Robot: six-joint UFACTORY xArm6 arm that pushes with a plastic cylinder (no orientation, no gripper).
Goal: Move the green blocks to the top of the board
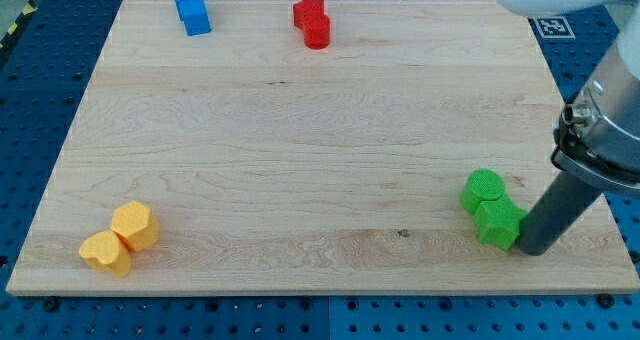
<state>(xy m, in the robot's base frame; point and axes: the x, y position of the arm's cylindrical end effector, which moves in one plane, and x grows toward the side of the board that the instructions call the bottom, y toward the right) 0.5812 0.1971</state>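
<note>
Two green blocks sit touching at the board's lower right: a round green cylinder (484,188) and, just below and right of it, a green star-shaped block (499,223). My tip (531,250) rests on the board right against the lower right side of the green star-shaped block. The dark rod rises from it up and to the right toward the arm's body. Both green blocks lie near the view's bottom, far from the board's top edge.
Two blue blocks and two red blocks (313,21) sit near the board's top edge. Two yellow blocks (121,240) touch each other at the lower left. The wooden board (300,140) lies on a blue perforated table.
</note>
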